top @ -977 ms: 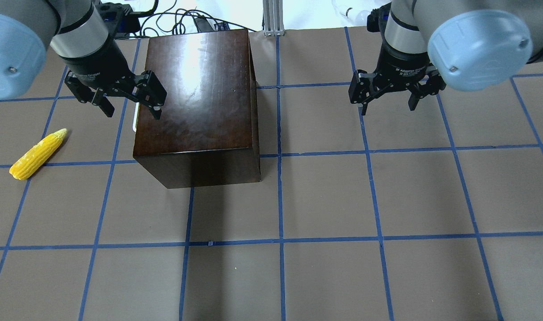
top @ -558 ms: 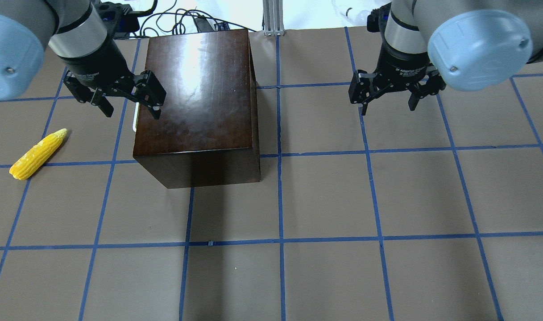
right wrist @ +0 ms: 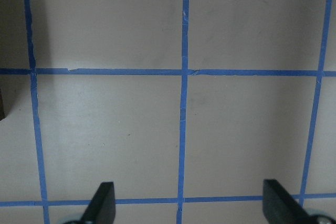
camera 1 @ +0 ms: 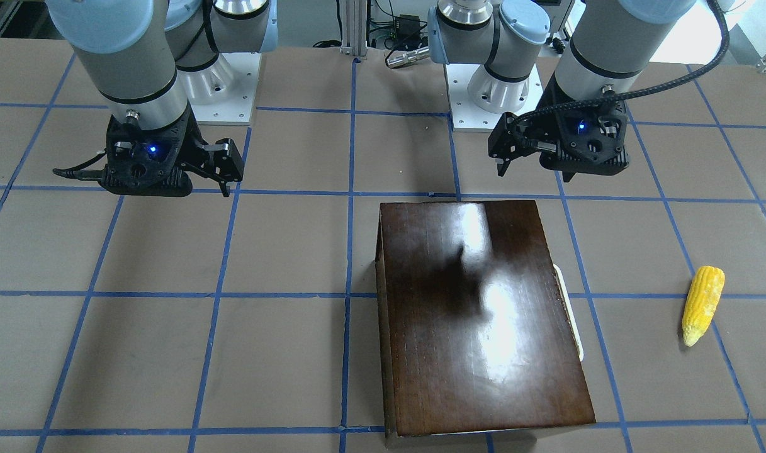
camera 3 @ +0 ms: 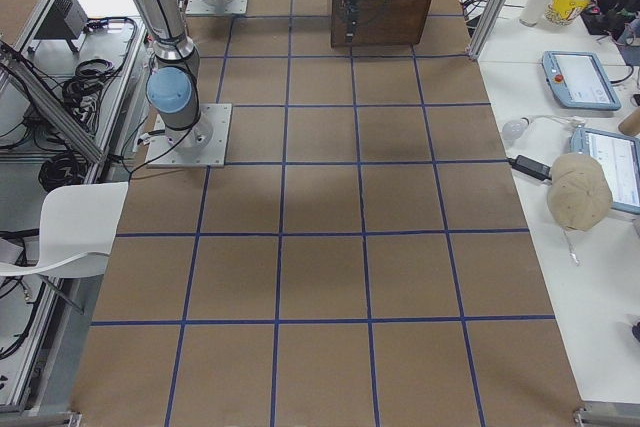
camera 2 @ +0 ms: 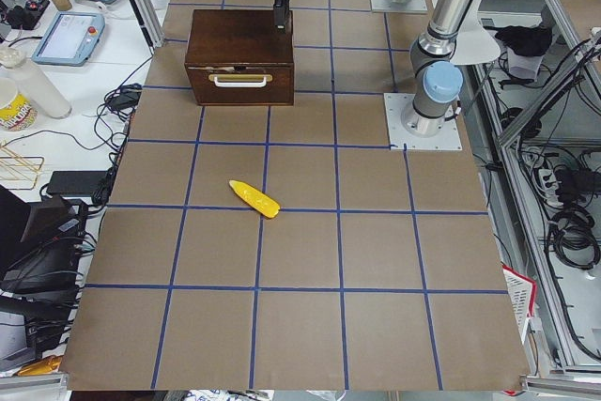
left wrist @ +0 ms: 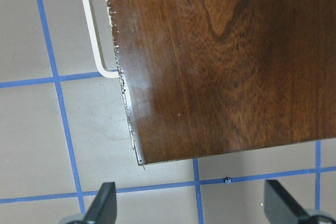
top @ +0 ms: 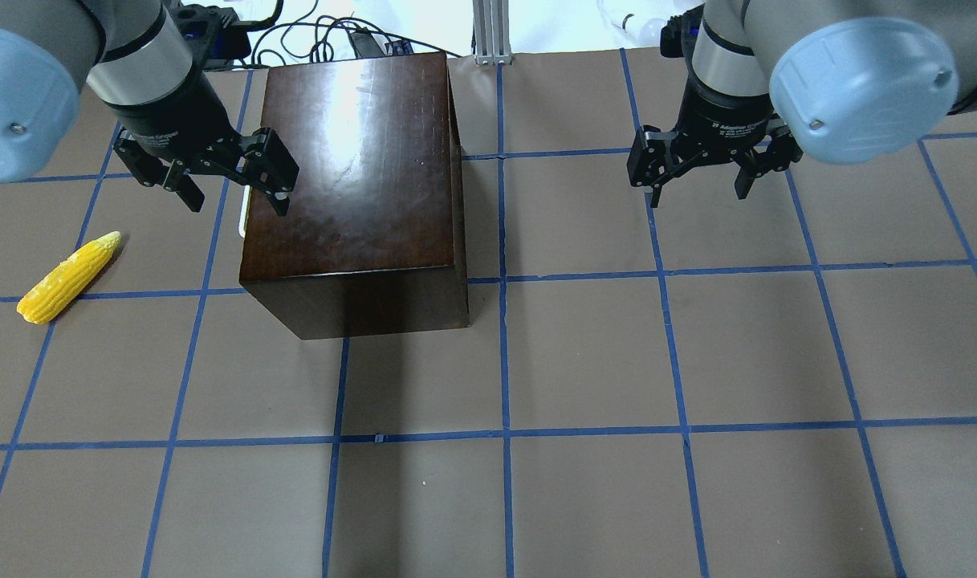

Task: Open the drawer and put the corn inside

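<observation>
From the operators' side, the corn (camera 1: 702, 304) is nearest. It lies flat on the brown surface (camera 1: 168, 352), well apart from the dark wooden box (camera 1: 483, 327) and out on the side its drawer faces. The drawer (camera 2: 241, 91) is shut, its front flush with the box and its thin white handle (camera 1: 569, 311) standing just proud of the panel.

Beyond that, the left fingers (top: 189, 191) hang spread wide and empty above the handle-side edge of the box. One is over the lid, the other over the bare surface past the handle.

To my eye the job now is getting hold of that handle. The wrist needs to shift outward so both fingers clear the lid, then drop alongside the panel until they bracket the thin bar, and only then close. The pull should run straight out, square to the panel, and slowly. Nothing pins the box, so it may slide instead of the drawer opening.

Farther across, the right fingers (top: 742, 185) hover released over empty grid squares, well apart from the box. They are free to brace it if it creeps.
</observation>
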